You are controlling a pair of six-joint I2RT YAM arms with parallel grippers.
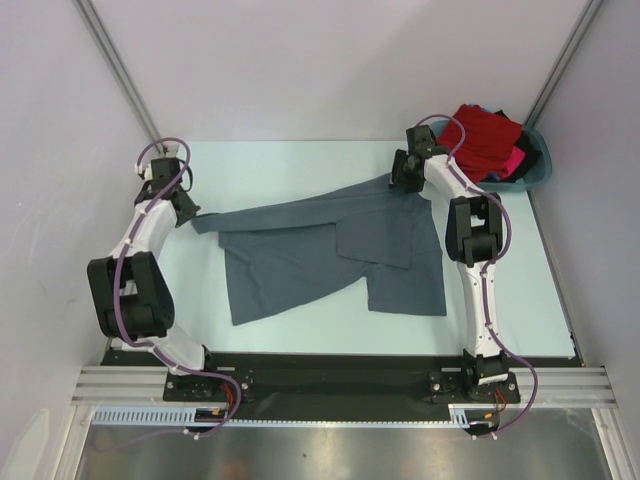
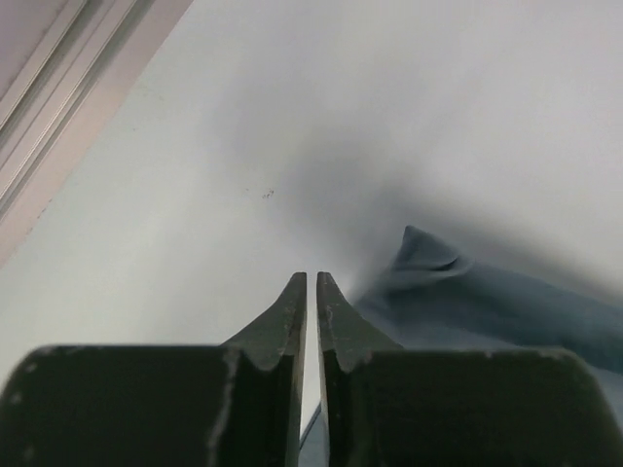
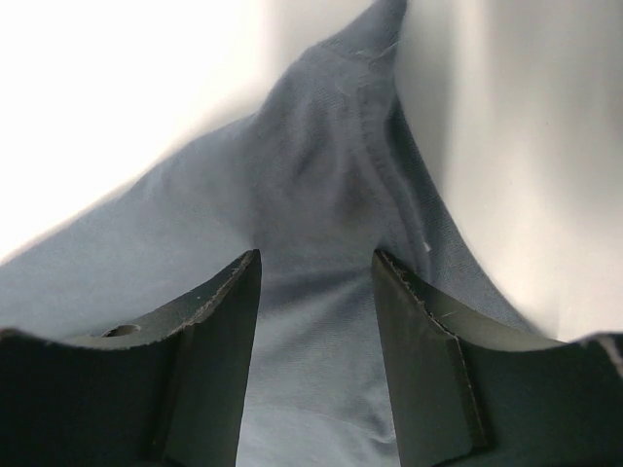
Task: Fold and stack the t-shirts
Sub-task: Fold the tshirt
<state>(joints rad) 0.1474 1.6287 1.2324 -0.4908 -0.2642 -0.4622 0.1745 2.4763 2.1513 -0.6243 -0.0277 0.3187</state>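
A large slate-grey t-shirt [image 1: 320, 250] lies spread across the pale table [image 1: 300, 170], partly folded over itself. Its left corner runs out to my left gripper [image 1: 192, 213]. In the left wrist view that gripper [image 2: 311, 277] shows its jaws shut down to a thin slit with nothing between the tips, and the grey cloth's [image 2: 487, 302] pointed corner lies just to the right. My right gripper [image 1: 400, 178] sits at the shirt's far right corner. In its wrist view the right gripper [image 3: 316, 258] stands open, with grey cloth [image 3: 321, 175] spanning beneath both fingers.
A teal basin [image 1: 537, 168] at the back right corner holds a red shirt [image 1: 485, 135], with pink [image 1: 515, 160] and dark cloth beside it. White walls close in on the left, back and right. The black base rail runs along the near edge.
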